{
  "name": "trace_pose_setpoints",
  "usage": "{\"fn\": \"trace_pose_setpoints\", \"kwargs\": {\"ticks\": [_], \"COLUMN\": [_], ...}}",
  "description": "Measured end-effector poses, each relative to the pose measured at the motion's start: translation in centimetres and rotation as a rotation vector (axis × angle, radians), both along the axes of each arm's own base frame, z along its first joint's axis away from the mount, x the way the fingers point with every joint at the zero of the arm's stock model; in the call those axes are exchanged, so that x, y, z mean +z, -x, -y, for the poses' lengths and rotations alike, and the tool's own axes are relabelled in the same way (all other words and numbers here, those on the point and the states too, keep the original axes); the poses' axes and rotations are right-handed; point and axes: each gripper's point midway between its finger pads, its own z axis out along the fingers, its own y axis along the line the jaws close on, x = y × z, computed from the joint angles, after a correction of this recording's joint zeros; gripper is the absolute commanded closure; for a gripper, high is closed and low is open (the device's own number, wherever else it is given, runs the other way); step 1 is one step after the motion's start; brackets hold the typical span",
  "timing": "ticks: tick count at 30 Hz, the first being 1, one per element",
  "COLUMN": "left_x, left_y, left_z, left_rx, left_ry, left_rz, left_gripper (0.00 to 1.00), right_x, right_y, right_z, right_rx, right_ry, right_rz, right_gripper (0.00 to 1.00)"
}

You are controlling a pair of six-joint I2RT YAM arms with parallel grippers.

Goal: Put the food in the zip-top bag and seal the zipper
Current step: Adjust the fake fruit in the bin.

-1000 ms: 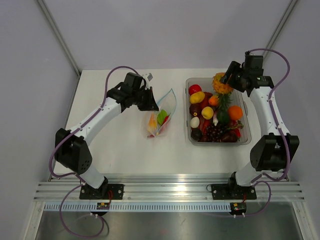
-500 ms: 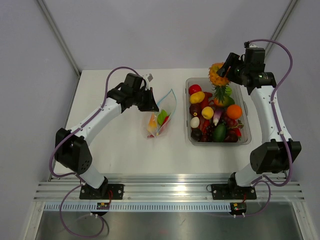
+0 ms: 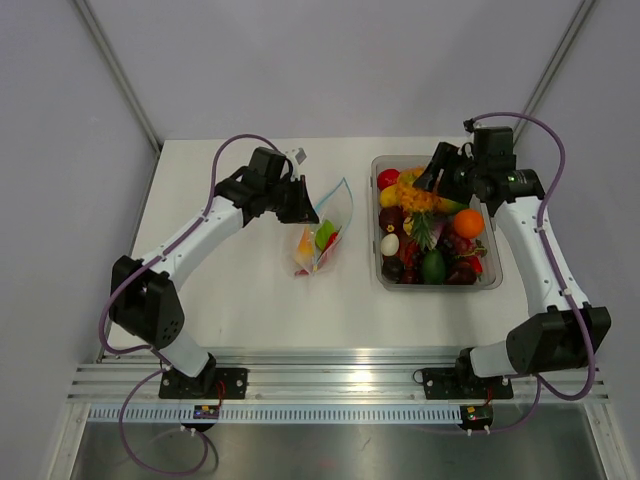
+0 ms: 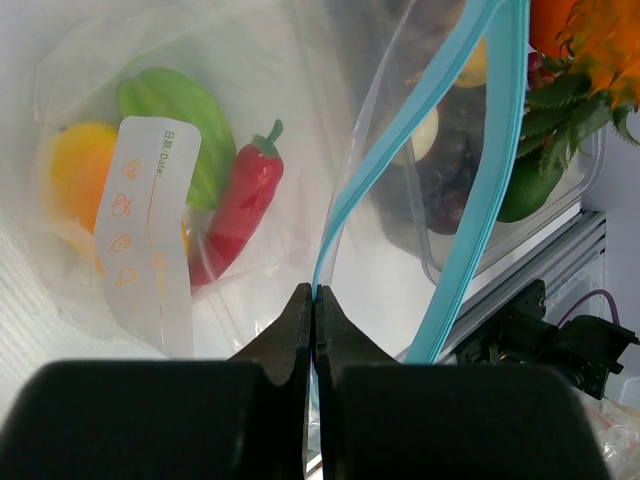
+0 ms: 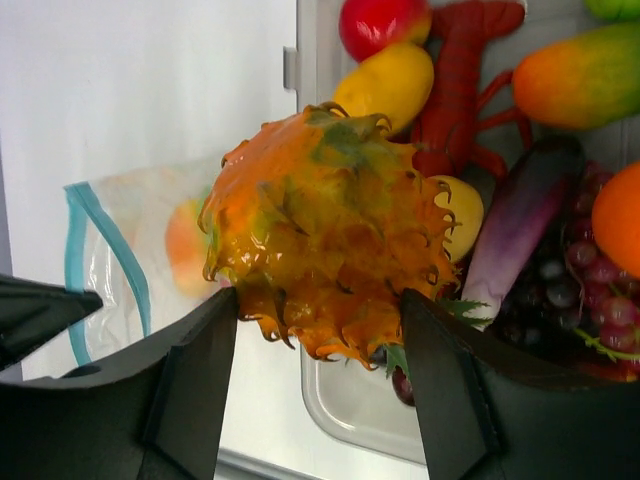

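The right gripper [image 5: 320,345] clamped the pineapple [image 5: 325,225] between its fingers over the tub [image 3: 375,250]; the left gripper [image 4: 314,310] pinched the zipper [image 4: 368,172] of the bag [image 4: 215,60].

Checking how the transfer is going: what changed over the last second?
The right gripper, shut on the toy pineapple, carried it left over the clear tub, toward the zip-top bag. The left gripper stayed shut on the zipper edge, and the bag and its contents did not move.
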Motion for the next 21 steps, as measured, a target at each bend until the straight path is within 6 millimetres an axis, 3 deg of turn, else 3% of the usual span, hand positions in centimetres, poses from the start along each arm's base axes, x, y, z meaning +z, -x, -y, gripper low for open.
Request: {"fn": "trace_pose_setpoints", "kwargs": {"ticks": [5, 6, 7, 10, 12, 14, 18, 21], "left_x": [-0.4, -0.4, -0.4, -0.4, -0.4, -0.4, -0.5, -0.5], "left_y": [0.2, 0.2, 0.2, 0.2, 0.3, 0.3, 0.6, 0.6], "left_z": [-0.1, -0.1, 0.0, 0.1, 0.1, 0.2, 0.2, 0.3], "left_rx": [0.005, 0.005, 0.004, 0.002, 0.0, -0.001, -0.004, -0.007], "left_ry": [-0.002, -0.001, -0.001, -0.001, -0.001, -0.001, -0.002, -0.001], "left_rz": [-0.013, -0.013, -0.013, -0.011, -0.011, -0.012, -0.013, -0.011], "left_gripper": [1.0, 1.0, 1.0, 1.0, 1.0, 1.0, 1.0, 1.0], "right_x": [-2.7, -3.3, -3.9, -6.3, -7.5, -7.5, -6.5, -5.8], "right_y": [0.3, -0.1, -0.7, -2.6, -3.4, -3.8, -2.9, -1.0], "right_z": [-0.2, -0.2, -0.2, -0.4, -0.5, -0.5, 0.0, 0.3], "right_rx": [0.029, 0.033, 0.036, 0.043, 0.048, 0.048, 0.042, 0.034], "right_ry": [0.029, 0.036, 0.041, 0.056, 0.058, 0.064, 0.08, 0.086], "right_rz": [-0.109, -0.134, -0.158, -0.224, -0.254, -0.244, -0.22, -0.191], "right_gripper": [0.54, 0.48, 0.35, 0.2, 0.17, 0.15, 0.15, 0.14]}}
